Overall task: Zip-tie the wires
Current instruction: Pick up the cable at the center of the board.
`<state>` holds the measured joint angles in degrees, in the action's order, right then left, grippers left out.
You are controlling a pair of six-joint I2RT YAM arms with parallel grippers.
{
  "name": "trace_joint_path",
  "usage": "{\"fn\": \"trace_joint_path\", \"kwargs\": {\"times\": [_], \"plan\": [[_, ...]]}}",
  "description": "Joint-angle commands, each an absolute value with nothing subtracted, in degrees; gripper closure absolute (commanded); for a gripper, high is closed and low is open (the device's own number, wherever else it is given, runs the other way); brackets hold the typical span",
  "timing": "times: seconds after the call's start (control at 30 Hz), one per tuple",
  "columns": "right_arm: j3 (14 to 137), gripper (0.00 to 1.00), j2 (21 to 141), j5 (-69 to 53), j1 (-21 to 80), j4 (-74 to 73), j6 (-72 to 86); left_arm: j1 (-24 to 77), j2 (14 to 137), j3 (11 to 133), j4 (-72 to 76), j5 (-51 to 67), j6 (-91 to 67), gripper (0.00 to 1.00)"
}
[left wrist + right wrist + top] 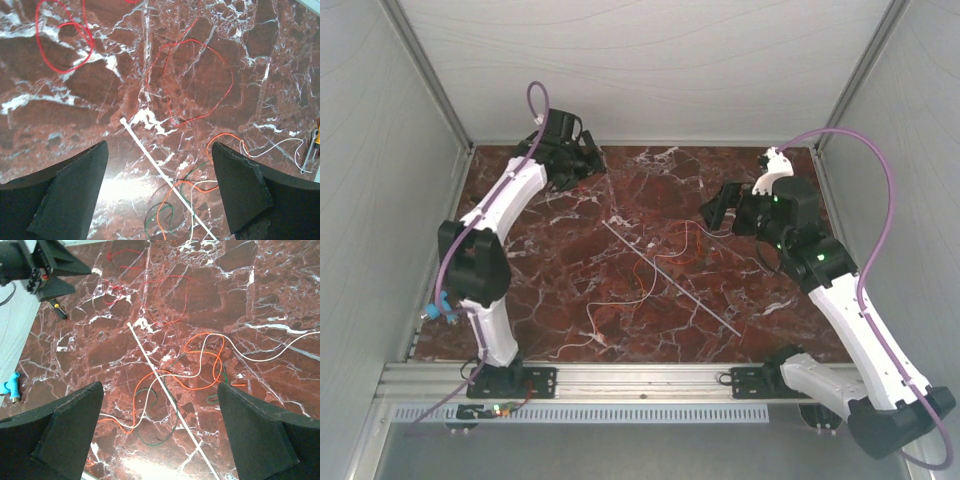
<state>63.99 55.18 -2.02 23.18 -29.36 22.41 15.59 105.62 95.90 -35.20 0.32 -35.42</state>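
Left gripper (160,145) and right gripper (160,385) were pictured open, empty; the stiff, light zip tie (670,278) was judged best pinched at 1 end.

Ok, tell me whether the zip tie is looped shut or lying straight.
Lying straight, not looped: the zip tie runs as one flat diagonal line across the wires, both ends free in the top view.

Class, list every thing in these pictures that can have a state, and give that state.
zip tie, lying flat and straight, unlooped, not held.
wires, loose curls, spread out, not bundled.
left gripper, jaws open, empty.
right gripper, jaws open, empty.
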Motion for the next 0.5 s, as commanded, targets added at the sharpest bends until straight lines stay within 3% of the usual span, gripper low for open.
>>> {"fn": "trace_joint_path", "kwargs": {"times": [0.0, 0.47], "plan": [[63.79, 0.04, 54.56, -4.66, 22.96, -30.38, 23.45, 16.08, 111.38, 102.86, -32.08, 3.58, -33.39, 0.17], [63.99, 0.04, 54.61, -3.21, 22.9, -35.99, 23.48, 15.73, 124.19, 105.47, -28.05, 11.24, -27.7, 0.39]]}}
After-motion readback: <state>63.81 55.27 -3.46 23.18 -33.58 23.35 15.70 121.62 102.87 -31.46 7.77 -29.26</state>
